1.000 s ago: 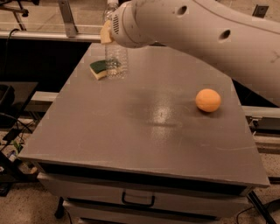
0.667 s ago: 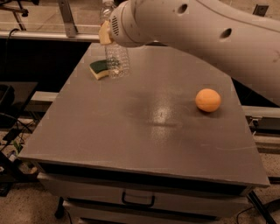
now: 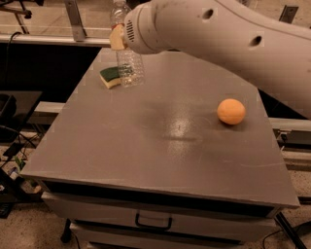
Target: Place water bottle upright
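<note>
The water bottle (image 3: pixel 130 68) is a clear ribbed plastic bottle held upright above the far left of the grey table (image 3: pixel 160 146). Its base hangs in the air above the tabletop, and its top (image 3: pixel 119 7) rises above the arm. My gripper (image 3: pixel 116 38) is at the bottle's upper part, right against it, and covers the label band. The thick white arm (image 3: pixel 218 34) reaches in from the upper right and hides most of the gripper.
A yellow and green sponge (image 3: pixel 110 77) lies just left of the bottle. An orange ball (image 3: pixel 231 111) sits on the right side of the table. A drawer with a handle (image 3: pixel 153 222) is below the front edge. Cables lie on the floor at left.
</note>
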Robot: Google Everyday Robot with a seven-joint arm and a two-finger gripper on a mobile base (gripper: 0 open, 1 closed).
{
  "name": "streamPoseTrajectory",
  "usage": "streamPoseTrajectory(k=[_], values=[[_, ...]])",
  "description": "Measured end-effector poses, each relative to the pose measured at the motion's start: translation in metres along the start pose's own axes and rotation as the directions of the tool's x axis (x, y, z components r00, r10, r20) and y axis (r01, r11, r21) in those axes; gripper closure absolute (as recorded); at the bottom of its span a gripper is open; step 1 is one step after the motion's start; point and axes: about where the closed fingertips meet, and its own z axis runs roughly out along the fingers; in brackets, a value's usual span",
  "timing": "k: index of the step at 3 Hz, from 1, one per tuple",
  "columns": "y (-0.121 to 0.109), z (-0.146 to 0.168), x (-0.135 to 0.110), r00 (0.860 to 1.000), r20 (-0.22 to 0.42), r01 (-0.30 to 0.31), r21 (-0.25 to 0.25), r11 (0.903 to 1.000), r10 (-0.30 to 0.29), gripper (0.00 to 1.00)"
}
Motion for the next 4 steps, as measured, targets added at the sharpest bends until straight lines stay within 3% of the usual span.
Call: streamPoseTrajectory(k=[1,2,3,4], values=[[0.005,0.021,-0.021,0.993,-0.111,-0.033,0.138,0.9899,0.048,1.00],[0.058,0.026,-0.014,0.942,-0.327,-0.021,0.161,0.9868,0.073,1.00],[0.070,0.021,-0.019,0.879,-0.475,0.112,0.101,0.9886,-0.051,1.00],[0.000,0.004,-0.025,0.794,-0.579,0.308,0.117,0.9442,-0.187,1.00]])
